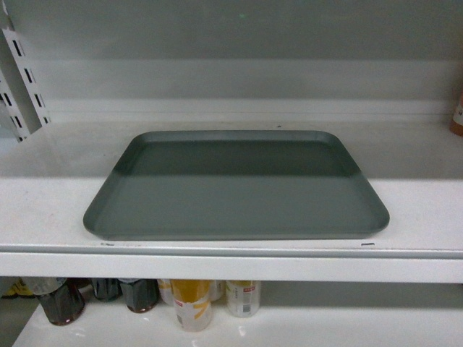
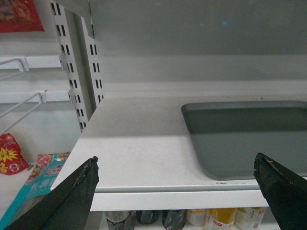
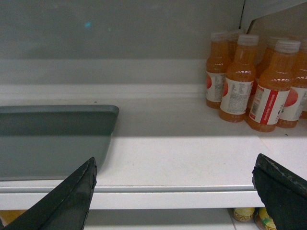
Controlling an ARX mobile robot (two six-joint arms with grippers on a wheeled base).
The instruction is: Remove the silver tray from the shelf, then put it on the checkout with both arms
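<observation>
The silver tray point(image 1: 235, 184) lies flat on the white shelf point(image 1: 43, 210), its front rim close to the shelf's lipped edge. No arm shows in the head view. My left gripper point(image 2: 175, 163) hangs open in front of the shelf edge, level with the tray's left corner point(image 2: 249, 136); nothing is between its fingers. My right gripper point(image 3: 173, 165) is open too, in front of the shelf to the right of the tray's right corner point(image 3: 55, 139). The checkout is out of view.
Orange juice bottles point(image 3: 254, 81) stand at the shelf's right end. A slotted white upright point(image 2: 79, 72) marks the left end, with snack bags point(image 2: 36, 175) beyond it. Bottles and cans point(image 1: 192, 300) fill part of the shelf below.
</observation>
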